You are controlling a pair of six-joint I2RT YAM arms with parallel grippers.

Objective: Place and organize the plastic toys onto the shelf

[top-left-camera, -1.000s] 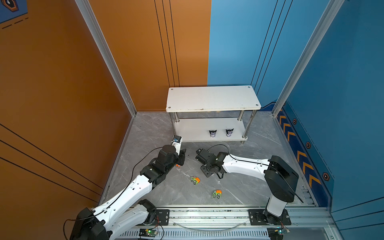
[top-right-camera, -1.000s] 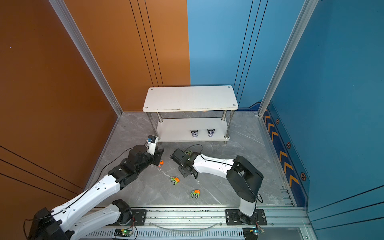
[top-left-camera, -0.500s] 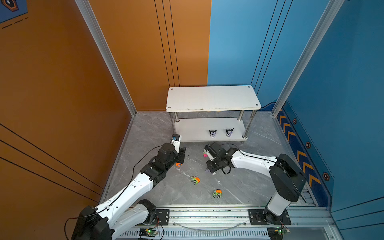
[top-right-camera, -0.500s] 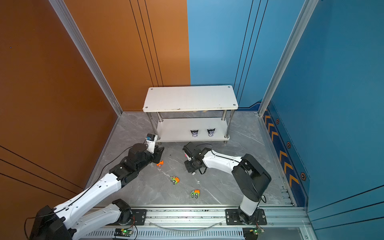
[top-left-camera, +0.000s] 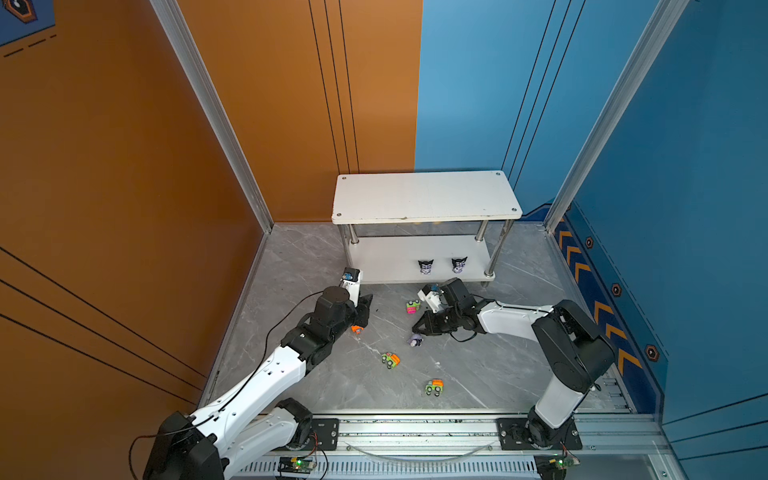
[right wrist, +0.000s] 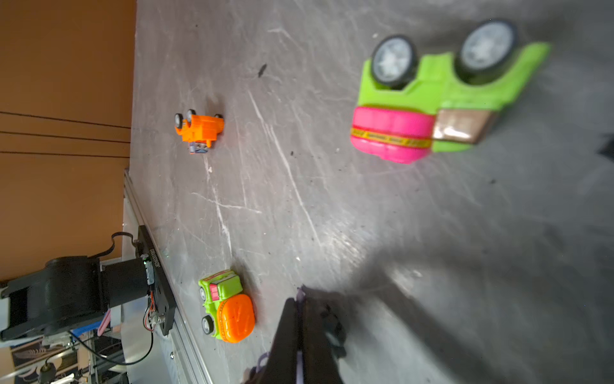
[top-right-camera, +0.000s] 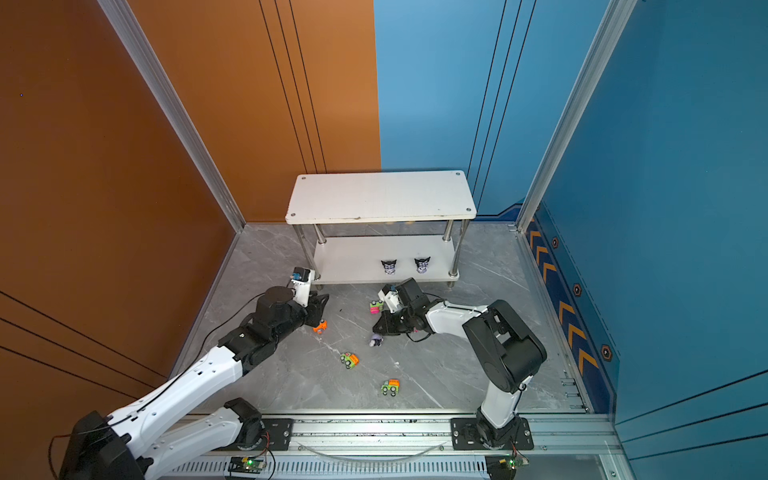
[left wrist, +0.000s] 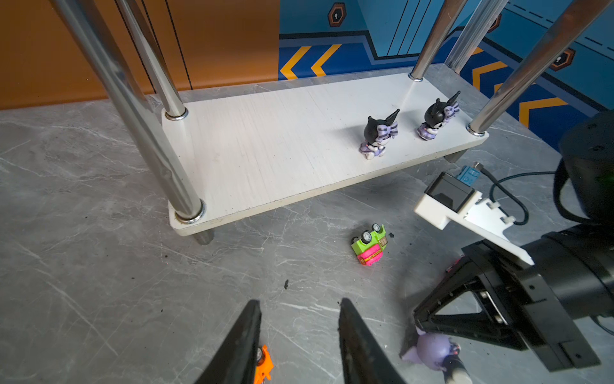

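Note:
The white two-tier shelf [top-left-camera: 424,199] stands at the back, and two black-and-purple figurines [top-left-camera: 425,267] [left wrist: 378,133] stand on its lower tier [left wrist: 265,149]. A third purple figurine [top-left-camera: 414,340] [left wrist: 432,349] lies on the floor. My right gripper [top-left-camera: 417,328] [right wrist: 297,299] is shut, with a thin purple part of that figurine pinched between its tips. My left gripper [top-left-camera: 365,311] [left wrist: 299,302] hangs open over bare floor. A small orange car [top-left-camera: 356,329] [left wrist: 264,364] lies well below its fingers [left wrist: 246,332]. A green-and-pink car [top-left-camera: 412,306] [right wrist: 432,99] lies overturned in front of the shelf.
Two green-and-orange cars [top-left-camera: 390,360] [top-left-camera: 434,387] sit on the grey floor nearer the front rail [top-left-camera: 415,428]. The shelf's chrome posts [left wrist: 139,109] rise close ahead of my left gripper. Orange and blue walls close in both sides.
My right gripper has turned, shifted slightly and closed its jaws at the floor figurine, which now shows below its tips. The left arm has edged a little toward the shelf.

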